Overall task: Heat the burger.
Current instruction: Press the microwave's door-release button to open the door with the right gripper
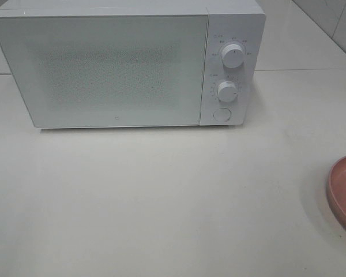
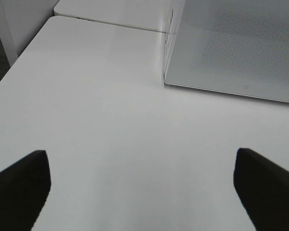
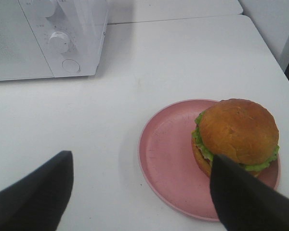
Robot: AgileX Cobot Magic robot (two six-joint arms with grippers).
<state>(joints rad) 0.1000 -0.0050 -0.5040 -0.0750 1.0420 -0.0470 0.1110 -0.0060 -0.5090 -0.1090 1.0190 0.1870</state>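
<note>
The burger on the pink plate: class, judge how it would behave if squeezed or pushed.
The burger would probably squash under a firm pinch, since its domed bun looks soft. Its stacked layers, with lettuce poking out, might slide apart if pushed sideways. It sits off-centre on the pink plate, so lifting the plate could feel lopsided.

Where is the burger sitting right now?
The burger sits on the pink plate, off-centre near its rim, on the white table to the right of the microwave. Only the right wrist view shows it; the high view catches just the plate's edge.
</note>
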